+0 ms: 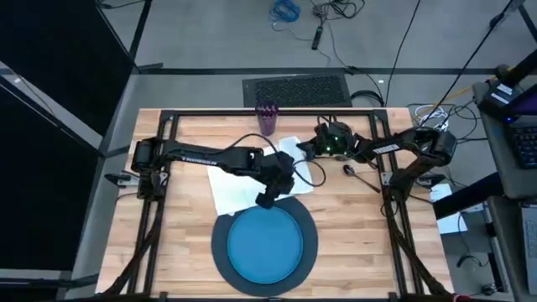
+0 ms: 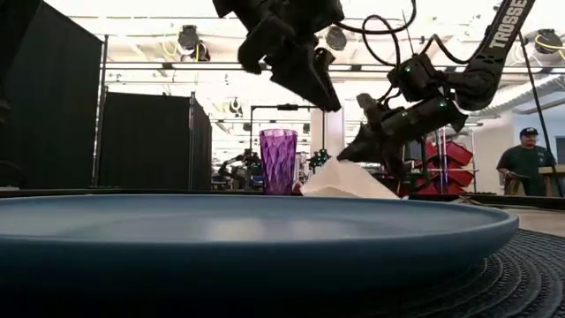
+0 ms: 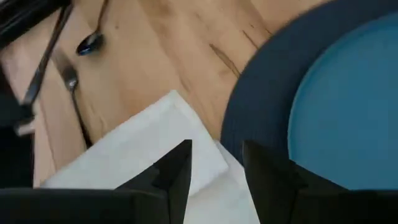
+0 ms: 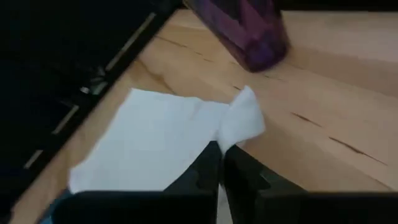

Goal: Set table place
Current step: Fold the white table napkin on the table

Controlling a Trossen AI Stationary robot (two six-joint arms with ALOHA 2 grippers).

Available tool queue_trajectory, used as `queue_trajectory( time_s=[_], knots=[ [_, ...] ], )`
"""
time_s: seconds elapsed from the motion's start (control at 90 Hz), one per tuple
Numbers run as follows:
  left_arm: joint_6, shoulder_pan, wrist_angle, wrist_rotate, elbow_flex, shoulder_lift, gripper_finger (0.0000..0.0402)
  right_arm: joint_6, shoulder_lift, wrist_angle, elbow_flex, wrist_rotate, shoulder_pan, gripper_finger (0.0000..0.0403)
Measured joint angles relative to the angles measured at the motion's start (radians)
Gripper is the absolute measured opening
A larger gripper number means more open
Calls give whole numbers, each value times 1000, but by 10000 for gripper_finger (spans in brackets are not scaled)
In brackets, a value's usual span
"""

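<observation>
The white napkin (image 1: 243, 180) lies on the table (image 1: 352, 226) between the purple cup (image 1: 267, 117) and the blue plate (image 1: 264, 247). The plate sits on the dark grey charger (image 1: 220, 243). My right gripper (image 1: 304, 151) is shut on the napkin's far right corner, beside the cup (image 4: 249, 31). My left gripper (image 1: 267, 200) hangs open above the napkin's near edge (image 3: 143, 149), next to the charger's rim (image 3: 261, 106), and touches nothing. In the low view it (image 2: 300, 71) stands well above the table. My right gripper pinches the napkin's far right corner (image 4: 231, 134) between its two shut fingers. It comes slanting down from the table's right side. That corner is raised into a peak (image 2: 346, 179). The rest of the napkin (image 4: 155, 137) lies flat on the table.
A spoon (image 1: 348, 170) and other cutlery (image 1: 369, 180) lie on the wood to the right of the napkin, under my right arm. Bare wood shows to the left and right of the charger. A person (image 2: 525, 163) stands in the room beyond the table.
</observation>
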Motion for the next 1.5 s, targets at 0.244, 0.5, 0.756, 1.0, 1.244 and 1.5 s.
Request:
queue_trajectory(
  time_s=[0.244,0.5,0.756,1.0,1.244,1.5],
  knots=[
    [124,-12,12,-81,30,5,127,-30,0,-60,107,-49,46,0],
    [258,-17,-65,-181,31,5,127,-128,0,-268,247,-114,70,0],
    [222,-23,-215,-216,31,-9,127,-347,0,-445,333,-333,68,0],
    [285,-47,-232,-380,21,-10,127,-408,0,-522,394,-406,61,0],
    [455,-97,-186,-534,4,-10,127,-455,0,-524,397,-580,30,0],
    [569,-107,-19,-561,3,-10,127,-474,0,-504,397,-662,21,0]
  ],
)
